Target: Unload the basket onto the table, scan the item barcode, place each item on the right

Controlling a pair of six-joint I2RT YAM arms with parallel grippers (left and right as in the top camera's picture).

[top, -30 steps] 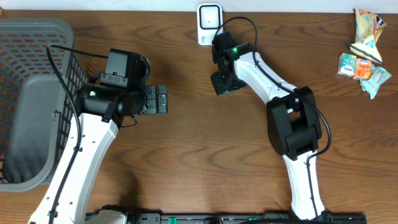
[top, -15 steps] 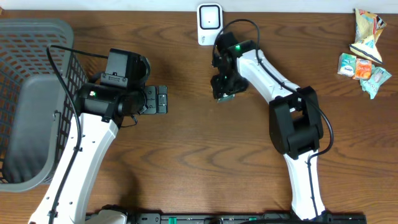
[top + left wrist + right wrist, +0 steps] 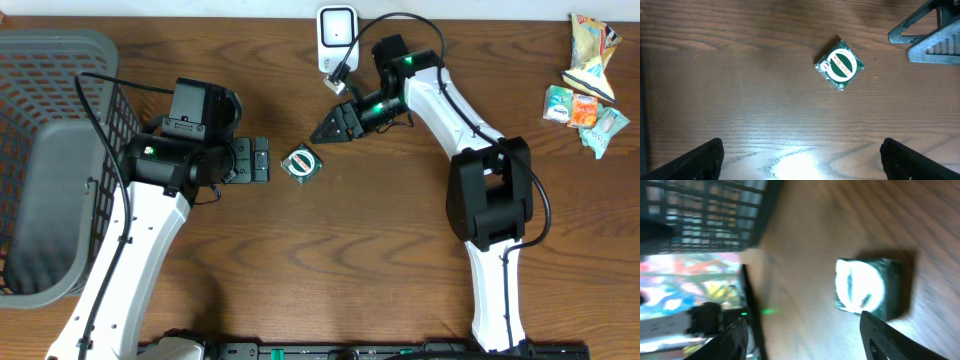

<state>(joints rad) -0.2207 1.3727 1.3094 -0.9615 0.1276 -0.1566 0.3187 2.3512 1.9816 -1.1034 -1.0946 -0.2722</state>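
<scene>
a dark brown wooden table fills the overhead view, its grain running in long wavy bands from side to side. along the far edge a thin pale strip shows, too narrow to tell whether wall or floor. a black rail lies along the near edge. in the left wrist view a soft white glare of light sits on the wood near the bottom

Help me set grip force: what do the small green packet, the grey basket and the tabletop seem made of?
Green packet: printed, slightly glossy wrap, film or card, cannot tell which. Grey basket: matte moulded plastic, judging by its uniform lattice walls. Tabletop: brown wood or wood-look laminate; grain lines and a soft glare show.
</scene>
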